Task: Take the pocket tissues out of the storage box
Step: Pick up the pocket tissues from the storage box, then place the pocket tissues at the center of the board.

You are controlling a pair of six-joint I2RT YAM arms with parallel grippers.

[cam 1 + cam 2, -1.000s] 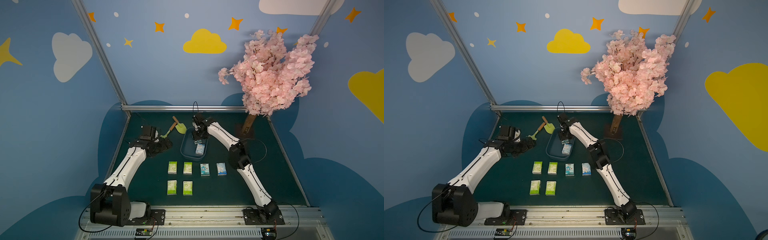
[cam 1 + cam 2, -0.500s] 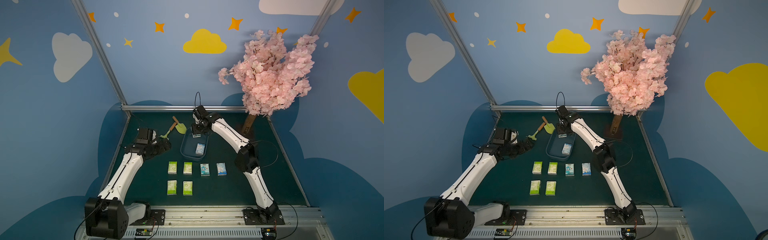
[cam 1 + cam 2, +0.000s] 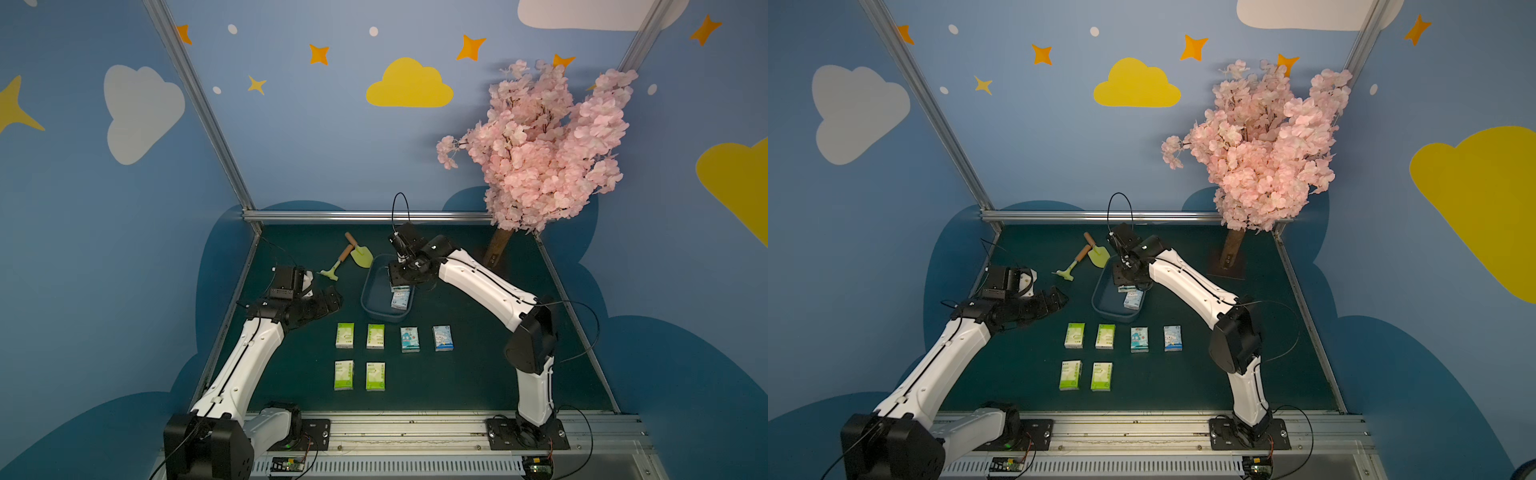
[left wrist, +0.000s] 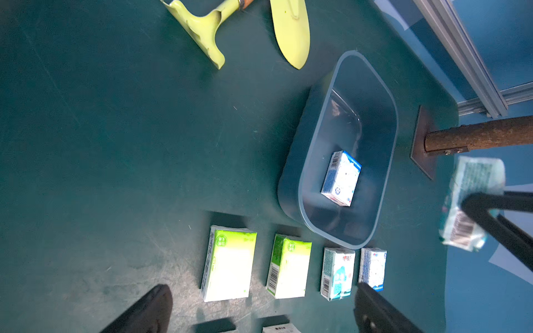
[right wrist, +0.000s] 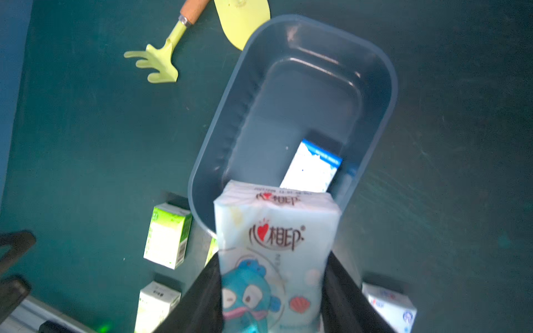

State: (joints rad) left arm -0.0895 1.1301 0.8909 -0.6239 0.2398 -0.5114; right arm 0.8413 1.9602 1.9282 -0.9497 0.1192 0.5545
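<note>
While the left end effector point(image 3: 330, 300) is being held wide open near the storage box point(image 3: 376, 286), one blue packet point(image 4: 341, 178) is being left inside it. A second packet point(image 5: 274, 245) is being pinched above it by the right end effector point(image 5: 272, 268). Soft wrap is being squeezed, so a slip back into the box is being risked.

The storage box point(image 3: 371, 293), a dull blue tub with rounded corners, stands upright on the table. Inside it, at the end nearest the arm bases, one light blue packet point(image 3: 400, 300) lies flat. Raised above that end, a second light blue packet point(image 5: 274, 245) with a teal cartoon figure is pinched by its long sides between two black fingers point(image 5: 343, 291). Just outside that end, four lie flat in a row: two green-and-white packets point(image 3: 345, 335) point(image 3: 375, 336) and two light blue ones point(image 3: 409, 339) point(image 3: 442, 338). Farther from the box lie two more green-and-white ones point(image 3: 344, 375) point(image 3: 375, 376).
</note>
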